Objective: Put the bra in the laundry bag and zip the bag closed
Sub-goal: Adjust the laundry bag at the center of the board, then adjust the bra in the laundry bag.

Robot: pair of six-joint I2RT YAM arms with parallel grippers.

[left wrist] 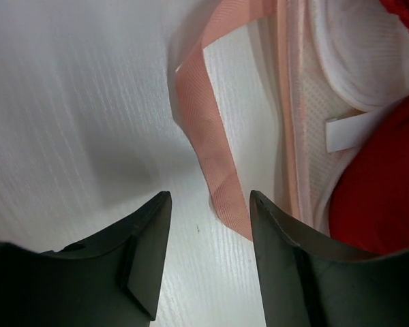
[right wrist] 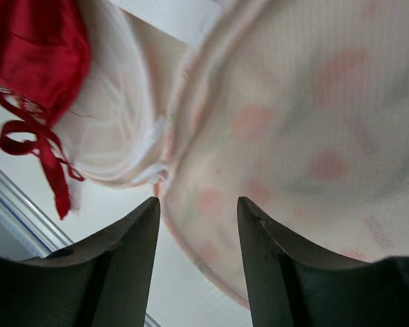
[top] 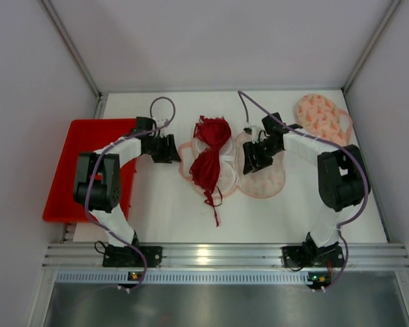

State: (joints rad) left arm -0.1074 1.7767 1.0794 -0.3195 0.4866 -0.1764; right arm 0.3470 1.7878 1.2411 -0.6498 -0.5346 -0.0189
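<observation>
The red bra (top: 210, 153) lies bunched on the left half of the opened laundry bag (top: 264, 178), a pink-and-white mesh shell in the middle of the table. My left gripper (top: 170, 148) is at the bag's left rim. In its wrist view it (left wrist: 210, 204) is open over bare table, with the bag's pink ribbon loop (left wrist: 208, 136) just ahead of the fingertips and the bra (left wrist: 385, 184) to the right. My right gripper (top: 252, 158) hovers over the bag's right flap. Seen from the right wrist it (right wrist: 198, 208) is open, the dotted mesh flap (right wrist: 313, 102) beneath it and the bra (right wrist: 34, 48) off to the left.
A red tray (top: 88, 136) lies at the left, under the left arm. A second dotted mesh bag (top: 320, 116) sits at the back right corner. White walls enclose the table, and an aluminium rail (top: 218, 255) runs along the near edge.
</observation>
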